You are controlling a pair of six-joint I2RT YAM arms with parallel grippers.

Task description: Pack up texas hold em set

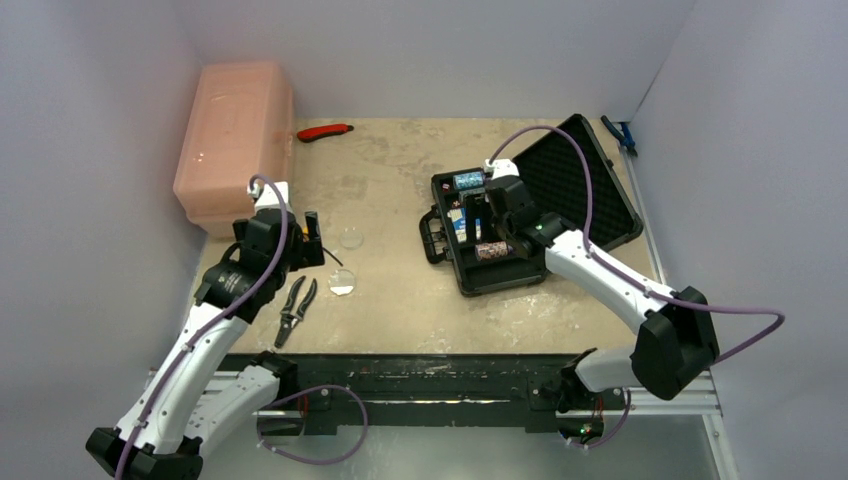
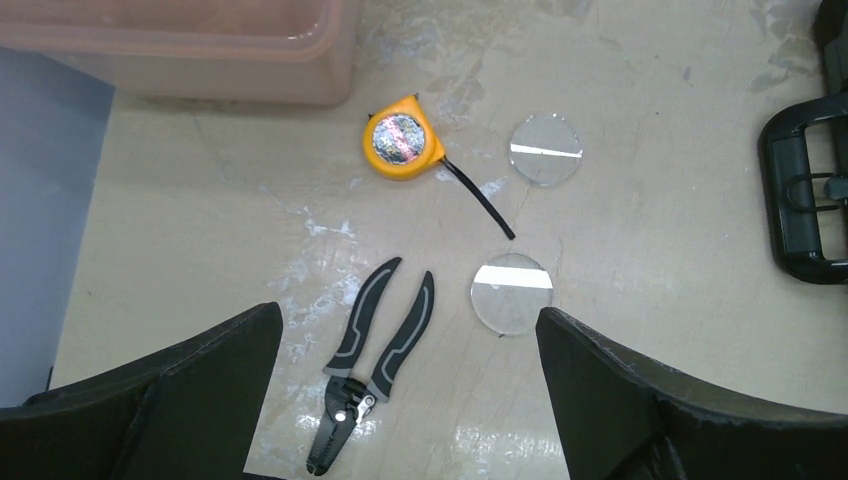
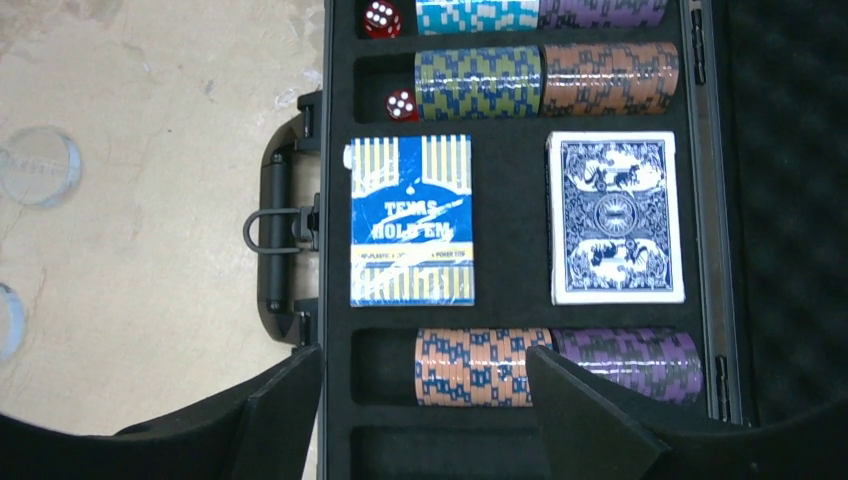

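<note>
The left gripper (image 2: 408, 320) hangs above the table (image 1: 400, 180) with its jaws spread wide, holding nothing and touching nothing. In its wrist view the black-handled pliers (image 2: 375, 370) lie below the gap, handles splayed, and the nearer disc (image 2: 511, 292) lies flat just beside them, close to the right-hand finger (image 2: 650, 400). The farther disc (image 2: 545, 148) lies well apart from the first, near an orange tape measure (image 2: 402, 138), with the pink bin (image 2: 200, 40) along the far edge. The right gripper (image 3: 422, 352) is poised over the open briefcase (image 1: 585, 185), which lies on the right side of the table with its lid laid back; these jaws are also wide apart and empty. Under them, in the foam tray, the boxed deck (image 3: 411, 220) and the loose deck (image 3: 616, 216) lie side by side in their own recesses, between chip rows (image 3: 545, 82). The red die (image 3: 381, 17) and the other die (image 3: 401, 104) sit at the left ends of two chip slots. Both discs are outside the case.
</note>
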